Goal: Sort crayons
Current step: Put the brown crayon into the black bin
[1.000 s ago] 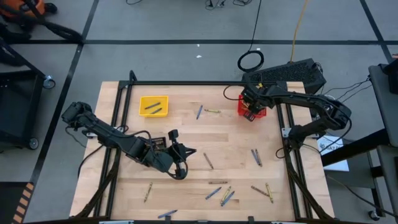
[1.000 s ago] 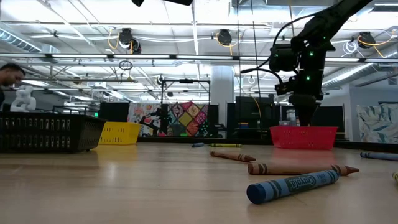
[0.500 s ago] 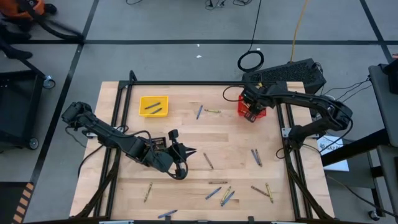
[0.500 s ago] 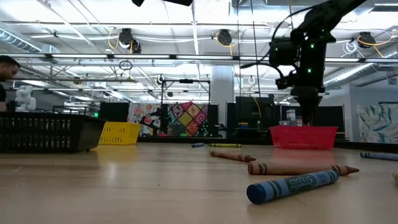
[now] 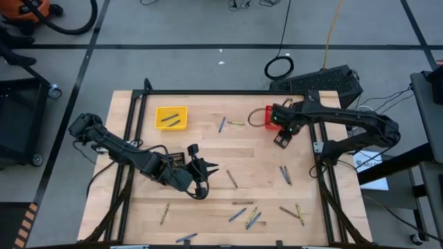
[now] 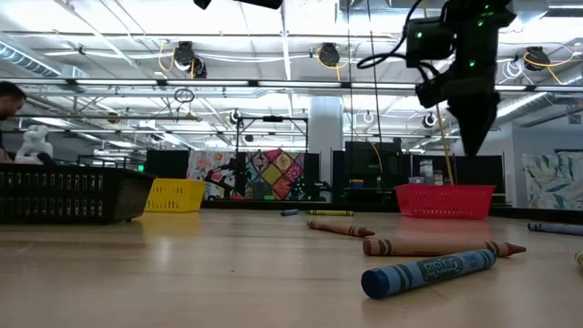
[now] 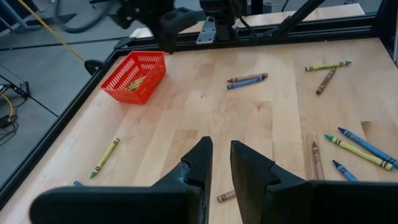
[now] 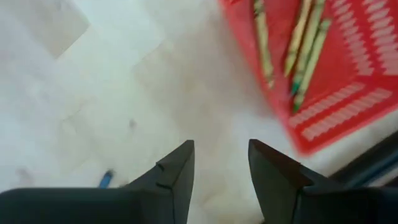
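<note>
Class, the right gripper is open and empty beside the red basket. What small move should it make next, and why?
Probably swing the open right gripper toward the yellow-green crayon lying near the red mesh basket. That basket already holds yellow-green crayons, nothing sits between the gripper's fingers, and loose crayons lie across the wooden table. The left gripper waits near mid-table.

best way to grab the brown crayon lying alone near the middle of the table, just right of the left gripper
Grip the brown crayon at mid-length, coming straight down, fingers closing across its thin width. It lies flat and slanted on bare wood with nothing touching it, so both long sides look free. The left gripper is nearest; its fingers would probably need turning to straddle it.
</note>
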### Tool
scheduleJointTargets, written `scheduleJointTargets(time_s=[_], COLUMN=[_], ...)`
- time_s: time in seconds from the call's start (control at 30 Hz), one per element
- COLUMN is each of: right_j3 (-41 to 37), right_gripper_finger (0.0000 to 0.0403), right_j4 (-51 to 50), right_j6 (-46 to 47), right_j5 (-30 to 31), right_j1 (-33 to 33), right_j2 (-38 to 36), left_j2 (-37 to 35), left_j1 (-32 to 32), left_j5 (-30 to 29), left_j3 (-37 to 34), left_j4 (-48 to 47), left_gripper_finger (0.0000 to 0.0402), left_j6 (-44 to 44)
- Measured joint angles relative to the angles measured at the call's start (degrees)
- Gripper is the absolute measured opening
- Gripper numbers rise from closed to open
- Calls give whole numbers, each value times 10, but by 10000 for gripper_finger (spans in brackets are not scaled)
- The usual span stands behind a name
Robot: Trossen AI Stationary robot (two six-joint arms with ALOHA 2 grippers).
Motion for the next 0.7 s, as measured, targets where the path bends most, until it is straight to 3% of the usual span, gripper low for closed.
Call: scheduleJointTargets(time_s=[0.23,0.43,0.63,0.7], right_j3=[0,0,0,0], right_gripper_finger=[148,147,144,144], right_j4=[-3,121,217,235], right_j6=[32,32,43,45], right_j5=[-5,-17,-144,-156], right_j1=[62,65,100,129], right_j2=[-1,-1,-1,1], left_j2=[0,0,0,0], left_j1=[0,0,0,0], left_j5=[0,0,0,0], left_j3=[0,0,0,0], left_j4=[0,0,0,0], left_gripper_finger=[58,58,58,58], left_j6=[0,0,0,0])
